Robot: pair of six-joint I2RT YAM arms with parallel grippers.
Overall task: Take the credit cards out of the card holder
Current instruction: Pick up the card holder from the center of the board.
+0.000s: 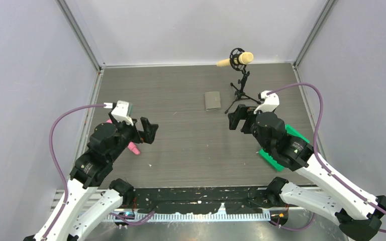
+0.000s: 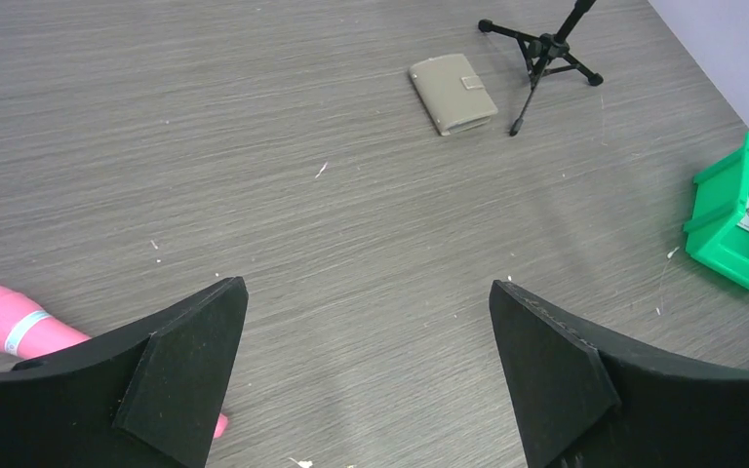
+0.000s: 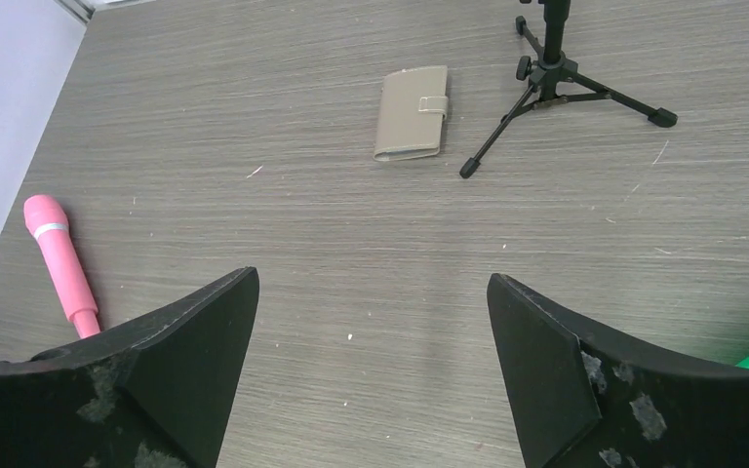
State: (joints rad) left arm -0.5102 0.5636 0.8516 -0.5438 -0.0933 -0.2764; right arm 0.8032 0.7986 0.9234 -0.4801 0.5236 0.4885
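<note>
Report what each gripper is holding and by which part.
Nothing is held. The left gripper and right gripper are open and empty; the closed card holder lies on the table, untouched.

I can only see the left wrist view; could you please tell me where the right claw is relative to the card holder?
Observer: The right claw hangs open, apart from the closed card holder, on its near right side.
Operator: Thank you. What sits atop the tripod?
Observer: A yellow microphone, held horizontal.
Operator: And the pink thing beside my left claw?
Observer: The right wrist view shows it whole: microphone-shaped, with a rounded head, lying flat.
</note>
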